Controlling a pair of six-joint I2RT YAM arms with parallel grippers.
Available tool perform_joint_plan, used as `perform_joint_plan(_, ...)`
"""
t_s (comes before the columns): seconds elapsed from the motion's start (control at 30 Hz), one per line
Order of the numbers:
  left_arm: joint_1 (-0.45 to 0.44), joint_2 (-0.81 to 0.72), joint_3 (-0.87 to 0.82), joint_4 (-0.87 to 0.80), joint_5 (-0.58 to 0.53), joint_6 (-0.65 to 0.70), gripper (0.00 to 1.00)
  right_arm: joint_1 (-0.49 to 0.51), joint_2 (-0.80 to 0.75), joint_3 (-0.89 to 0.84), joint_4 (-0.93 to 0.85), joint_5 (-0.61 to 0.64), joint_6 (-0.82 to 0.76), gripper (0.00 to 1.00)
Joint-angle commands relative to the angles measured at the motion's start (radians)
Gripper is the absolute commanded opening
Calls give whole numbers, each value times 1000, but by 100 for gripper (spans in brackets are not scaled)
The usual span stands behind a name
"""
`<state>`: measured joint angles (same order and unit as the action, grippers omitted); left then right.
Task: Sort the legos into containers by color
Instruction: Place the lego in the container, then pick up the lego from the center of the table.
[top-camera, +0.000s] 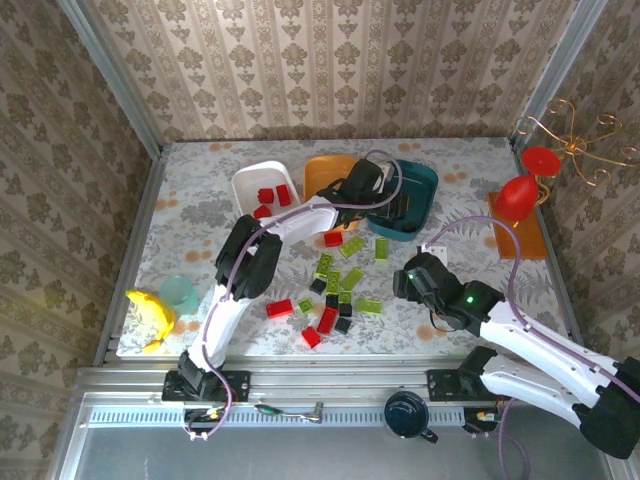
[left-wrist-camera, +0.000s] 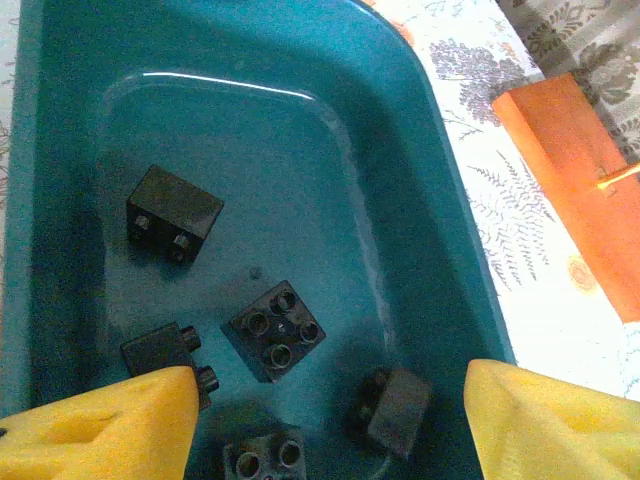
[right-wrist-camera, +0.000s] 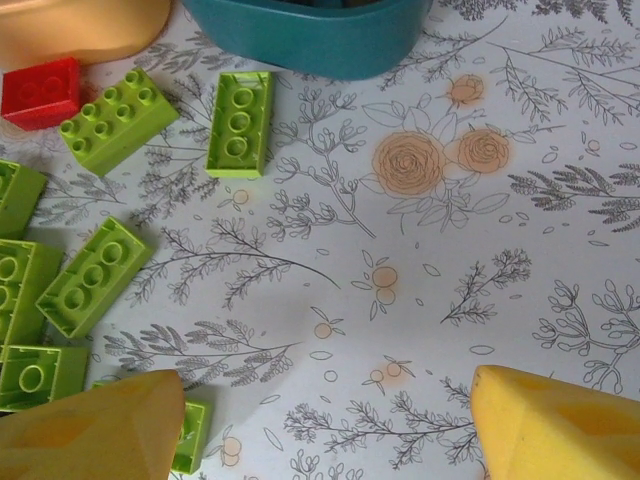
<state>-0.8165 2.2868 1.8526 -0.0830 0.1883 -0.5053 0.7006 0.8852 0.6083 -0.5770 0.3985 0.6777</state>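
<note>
My left gripper (top-camera: 392, 208) hangs open over the dark teal tub (top-camera: 428, 185). In the left wrist view its yellow fingers (left-wrist-camera: 100, 425) stand wide apart above the tub floor (left-wrist-camera: 300, 180), where several black bricks lie. No brick is between the fingers. Red bricks (top-camera: 272, 196) lie in the white tub (top-camera: 250, 178). The left arm partly covers the orange tub (top-camera: 325, 172). Loose green (top-camera: 350, 247), red (top-camera: 279, 308) and black (top-camera: 343, 324) legos are scattered mid-table. My right gripper (right-wrist-camera: 325, 420) is open over bare cloth, right of the green bricks (right-wrist-camera: 238, 124).
A flat orange tray (top-camera: 528, 240) with a red goblet (top-camera: 518, 197) sits at the right edge. A teal cup (top-camera: 180, 293) and a yellow object (top-camera: 150, 315) stand at the front left. Bare patterned cloth (right-wrist-camera: 450, 250) lies under the right gripper.
</note>
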Motion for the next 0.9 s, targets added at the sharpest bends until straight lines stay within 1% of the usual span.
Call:
perform_joint_plan(0.0,7,-145,-79,76,11,-4,77,-3,-3,-18,7,-22,-3,77)
perform_joint_plan(0.13,13,-308,-278,173,0,-22,84,-3,31,-20,35,-76,-15,77)
perform_joint_plan(0.17,14,-354,-339,198,-1,-27,85,-3,41,-19,64,-88,-16,77)
perform_joint_plan(0.23,16,-460,-474,261,-9,-41,94,-3,67,-16,95,-118,-23,77)
perform_joint_plan(0.3,17,-569,-606,314,-23,-52,100,0,95,-13,129,-155,-31,77)
perform_joint_plan(0.4,16,-732,-809,362,-60,-74,100,9,150,-4,189,-203,-45,77)
perform_joint_plan(0.47,16,-838,-931,364,-96,-93,100,18,198,10,216,-219,-50,77)
perform_joint_plan(0.6,7,-1075,-1142,283,-197,-110,100,52,313,63,267,-230,-50,77)
perform_joint_plan(0.73,-33,-1342,-1296,109,-354,-109,100,95,438,141,324,-214,-9,76)
perform_joint_plan(0.83,-60,-1550,-1391,-26,-446,-142,100,119,540,206,355,-181,44,75)
perform_joint_plan(0.87,-66,-1608,-1417,-61,-461,-154,100,125,570,226,365,-174,62,75)
